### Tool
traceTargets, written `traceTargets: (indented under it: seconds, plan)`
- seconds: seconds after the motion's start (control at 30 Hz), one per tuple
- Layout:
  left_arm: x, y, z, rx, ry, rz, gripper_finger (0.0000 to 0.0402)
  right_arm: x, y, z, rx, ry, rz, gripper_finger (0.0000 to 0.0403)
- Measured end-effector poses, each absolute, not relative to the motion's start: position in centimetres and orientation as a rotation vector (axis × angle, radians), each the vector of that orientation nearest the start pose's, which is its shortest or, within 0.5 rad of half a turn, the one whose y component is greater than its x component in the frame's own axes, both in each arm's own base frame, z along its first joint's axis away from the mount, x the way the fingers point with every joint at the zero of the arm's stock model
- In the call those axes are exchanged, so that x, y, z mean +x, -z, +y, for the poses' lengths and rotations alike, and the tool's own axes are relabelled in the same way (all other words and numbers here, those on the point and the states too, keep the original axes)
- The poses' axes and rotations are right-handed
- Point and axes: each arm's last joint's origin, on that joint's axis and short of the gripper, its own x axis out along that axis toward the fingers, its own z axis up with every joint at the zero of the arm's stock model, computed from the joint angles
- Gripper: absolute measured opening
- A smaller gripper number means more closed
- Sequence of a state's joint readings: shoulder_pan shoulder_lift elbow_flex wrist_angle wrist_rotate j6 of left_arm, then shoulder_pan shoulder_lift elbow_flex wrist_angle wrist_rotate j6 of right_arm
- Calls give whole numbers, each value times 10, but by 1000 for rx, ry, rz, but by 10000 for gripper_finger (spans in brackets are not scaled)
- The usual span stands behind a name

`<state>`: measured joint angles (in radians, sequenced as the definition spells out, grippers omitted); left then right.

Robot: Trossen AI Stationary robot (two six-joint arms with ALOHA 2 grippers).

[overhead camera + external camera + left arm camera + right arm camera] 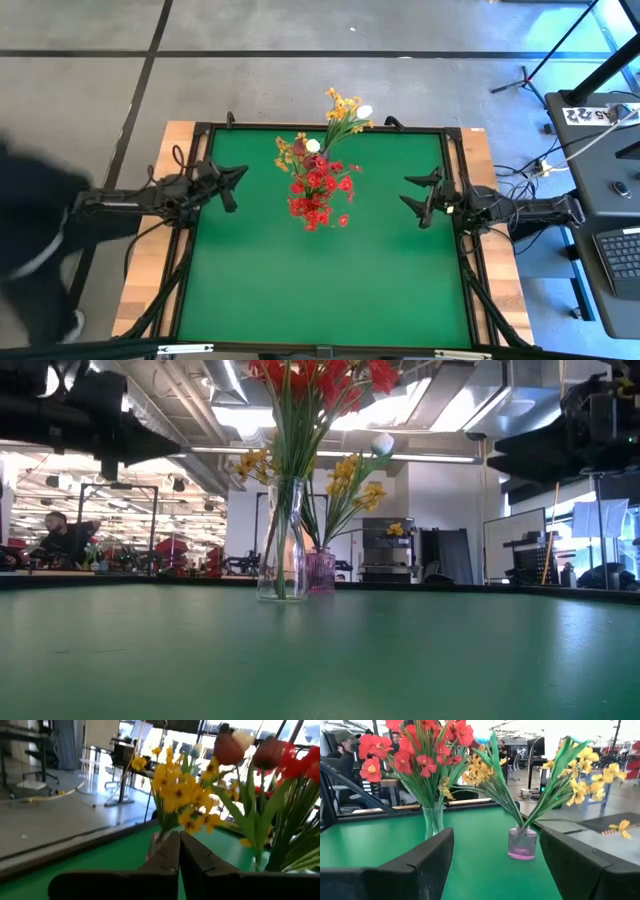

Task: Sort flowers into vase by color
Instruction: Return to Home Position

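A tall clear glass vase (pixel 279 540) stands on the green table toward its far middle. It holds red flowers (pixel 318 195), some yellow-orange sprays (pixel 290 152), a white bud (pixel 313 146) and dark red-pink buds (pixel 227 747). Just behind it, a small pink vase (pixel 522 842) holds yellow-orange sprays (pixel 345 110) and a white bud (pixel 365 111). My left gripper (pixel 238 180) hangs shut at the table's left, pointing level at the flowers. My right gripper (pixel 406 190) hangs open at the table's right, facing both vases with nothing between its fingers.
A raised black frame (pixel 320 128) borders the green surface (pixel 320 280), which lies bare in front of the vases. A person in dark clothes (pixel 30 230) stands off the table's left side. A desk with a keyboard (pixel 620 255) stands off its right side.
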<state>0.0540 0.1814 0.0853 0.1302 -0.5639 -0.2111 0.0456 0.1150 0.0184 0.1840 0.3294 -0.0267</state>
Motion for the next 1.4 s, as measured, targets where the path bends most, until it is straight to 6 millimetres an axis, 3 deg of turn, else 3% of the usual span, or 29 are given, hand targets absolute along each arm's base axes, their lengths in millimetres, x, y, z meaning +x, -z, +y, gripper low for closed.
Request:
traceTargets:
  seconds: [0.2,0.53,1.4]
  plan:
    - [103,-172,21,-299,-609,-119,1,101,-172,-5,30,274,-47,293]
    - [103,-172,22,-506,-622,-209,0,101,-170,-5,25,275,-26,293]
    - [103,-172,22,-507,-622,-208,0,101,-166,-5,47,287,-1,293]
